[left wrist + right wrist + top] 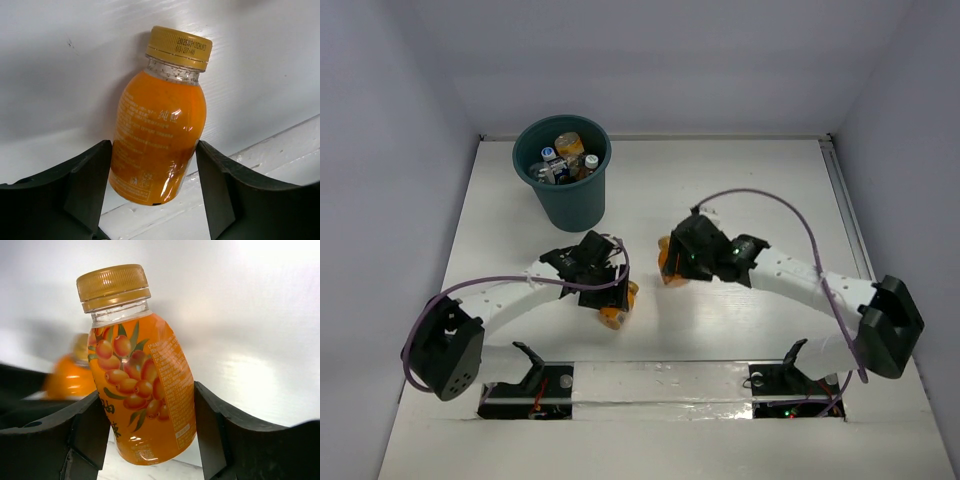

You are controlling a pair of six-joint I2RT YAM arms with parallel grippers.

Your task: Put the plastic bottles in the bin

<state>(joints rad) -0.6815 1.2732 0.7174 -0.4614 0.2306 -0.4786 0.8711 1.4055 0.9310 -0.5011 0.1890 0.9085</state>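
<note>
In the teal bin several bottles already lay — two were left on the tabletop. Our left hand clasped the text-labelled orange bottle, our right hand the berry-printed orange bottle — both near the bin, both yet to go in.

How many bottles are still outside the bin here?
2. The left bottle is between the left gripper's jaws; the right bottle, berry-printed, is between the right gripper's jaws. Both are orange. Another could be hidden under the arms.
</note>
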